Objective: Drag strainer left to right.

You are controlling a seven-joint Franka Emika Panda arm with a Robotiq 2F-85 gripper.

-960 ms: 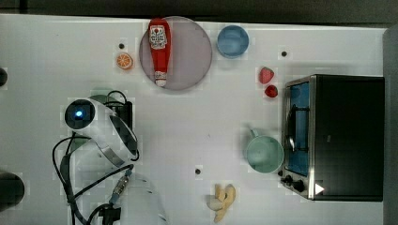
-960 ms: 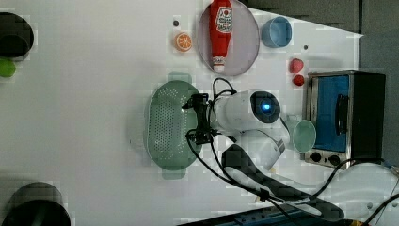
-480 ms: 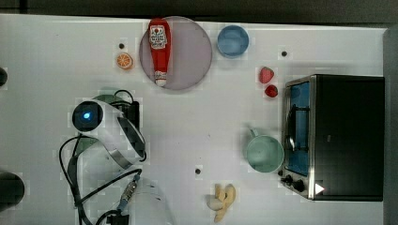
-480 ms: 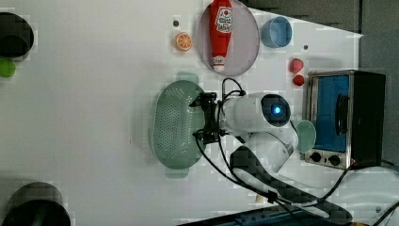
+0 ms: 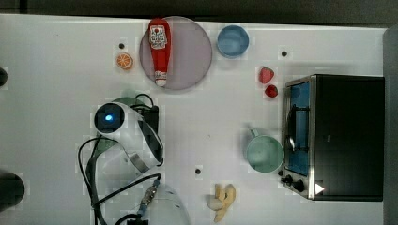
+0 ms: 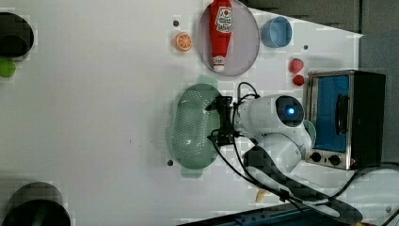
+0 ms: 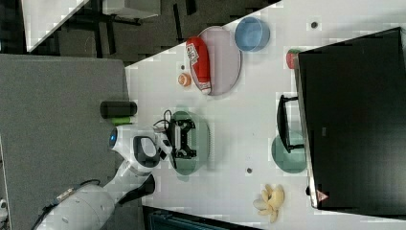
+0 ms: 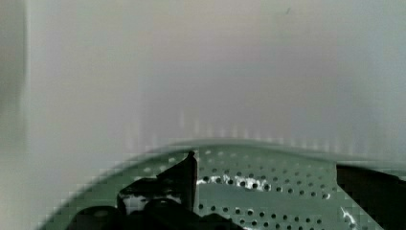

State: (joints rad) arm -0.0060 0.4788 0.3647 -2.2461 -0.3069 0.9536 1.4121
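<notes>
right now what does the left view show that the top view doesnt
Left view: the strainer lies plainly exposed, holes visible, with the open gripper at its rim nearest the arm, plus a green ball. Top view: the mint cup unobstructed and the bananas. Both: the ketchup bottle on the plate, the blue bowl, the toaster oven.

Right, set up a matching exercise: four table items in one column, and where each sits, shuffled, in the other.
Items
1. ketchup bottle
2. strainer
3. mint cup
4. banana

Places
A. under the open gripper
B. near the table's edge at the top view's bottom
C. on the round plate
D. beside the toaster oven's door

Pairs: 1-C, 2-A, 3-D, 4-B
</notes>
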